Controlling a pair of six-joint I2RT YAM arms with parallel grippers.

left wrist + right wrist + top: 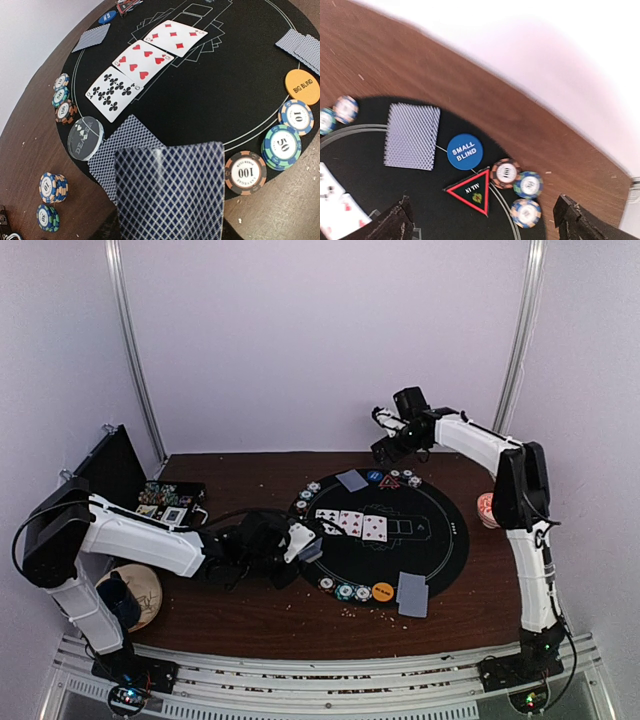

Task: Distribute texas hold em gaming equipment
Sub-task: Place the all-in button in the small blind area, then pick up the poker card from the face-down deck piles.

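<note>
A blue-backed playing card (170, 195) fills the bottom of the left wrist view. My left gripper (300, 540) is shut on it at the mat's left edge, and the card hides the fingers. Under it, face-down cards (120, 145) lie beside a clear dealer button (85, 137). Three face-up cards (352, 524) lie in a row at mid-mat. My right gripper (484, 222) hangs open above the mat's far edge, over the red all-in triangle (474, 189), the blue small-blind disc (465, 151) and three chips (506, 173). It holds nothing.
The round black mat (440, 540) also carries face-down cards at the far side (351, 480) and the near side (412, 594). An orange big-blind disc (383, 591) and chips (345, 590) lie near them. An open chip case (170, 502) stands left, a patterned bowl (486, 508) right.
</note>
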